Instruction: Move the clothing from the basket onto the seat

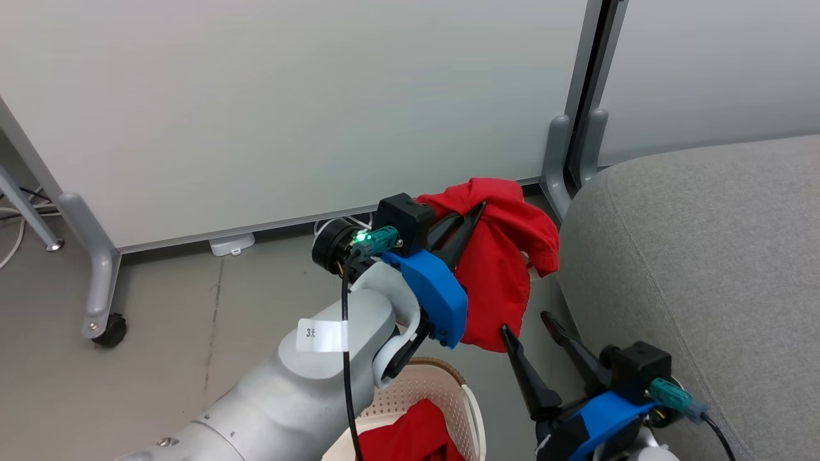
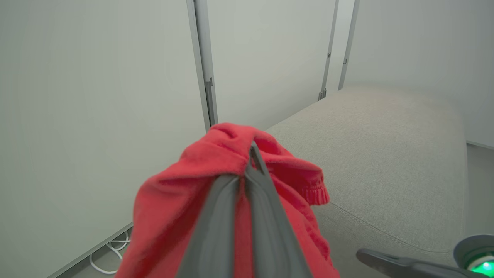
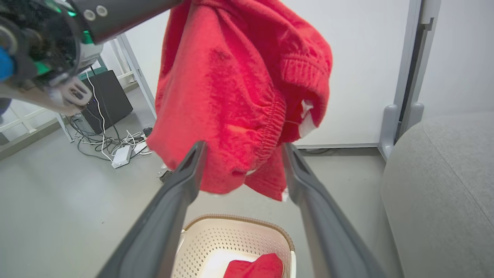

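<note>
Over grey floor beside the seat, left tool pinches red garment; right tool spread.

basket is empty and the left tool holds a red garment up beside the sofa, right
No, the basket is not empty: the right wrist view shows a second garment lying in it. The left tool does hold a red garment up beside the sofa.

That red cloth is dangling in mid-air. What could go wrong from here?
1. The left tool pinches the plain red fabric garment by one small fold; a slip would probably drop it on the floor, since it hangs short of the grey fabric sofa.
2. The open right tool sits right at the hem, so the cloth might snag on its fingers.
</note>
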You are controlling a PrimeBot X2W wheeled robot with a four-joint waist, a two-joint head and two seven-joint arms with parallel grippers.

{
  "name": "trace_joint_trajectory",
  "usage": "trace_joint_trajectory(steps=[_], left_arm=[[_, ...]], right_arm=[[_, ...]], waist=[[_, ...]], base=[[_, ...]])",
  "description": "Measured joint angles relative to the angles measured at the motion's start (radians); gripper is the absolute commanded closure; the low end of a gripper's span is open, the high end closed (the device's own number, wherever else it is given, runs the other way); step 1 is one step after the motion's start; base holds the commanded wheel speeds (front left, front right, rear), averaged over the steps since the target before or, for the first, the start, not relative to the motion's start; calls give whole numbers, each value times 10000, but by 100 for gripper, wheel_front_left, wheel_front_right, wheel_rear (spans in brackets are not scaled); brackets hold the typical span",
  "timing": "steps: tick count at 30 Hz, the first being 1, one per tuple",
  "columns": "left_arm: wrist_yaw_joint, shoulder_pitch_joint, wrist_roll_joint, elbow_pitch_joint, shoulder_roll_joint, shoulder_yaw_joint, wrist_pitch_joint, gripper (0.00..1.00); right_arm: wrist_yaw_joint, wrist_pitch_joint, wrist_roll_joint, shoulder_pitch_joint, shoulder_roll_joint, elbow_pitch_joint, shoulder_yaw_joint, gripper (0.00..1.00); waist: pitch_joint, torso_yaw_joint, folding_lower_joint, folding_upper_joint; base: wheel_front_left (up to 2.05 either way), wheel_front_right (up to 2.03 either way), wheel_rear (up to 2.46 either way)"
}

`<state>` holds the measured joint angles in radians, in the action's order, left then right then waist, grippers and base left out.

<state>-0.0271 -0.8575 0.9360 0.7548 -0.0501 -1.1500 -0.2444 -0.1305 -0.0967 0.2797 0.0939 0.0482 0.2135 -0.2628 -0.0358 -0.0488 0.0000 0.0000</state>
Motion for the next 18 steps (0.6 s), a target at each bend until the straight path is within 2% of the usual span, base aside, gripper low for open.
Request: trace_joint_trajectory(steps=[10,18], left_arm=[[79,-128,395,50,-2,-414,-107,100],[90,-242,646,-81,2,-702,-142,100]], right_arm=[[0,157,-61,1169,0,604,-828,0],[0,27,-385,2341,0,1609,-970,0]], waist=[[198,5,0,0],[259,75,0,0]], base=[[0,0,0],[0,0,0]])
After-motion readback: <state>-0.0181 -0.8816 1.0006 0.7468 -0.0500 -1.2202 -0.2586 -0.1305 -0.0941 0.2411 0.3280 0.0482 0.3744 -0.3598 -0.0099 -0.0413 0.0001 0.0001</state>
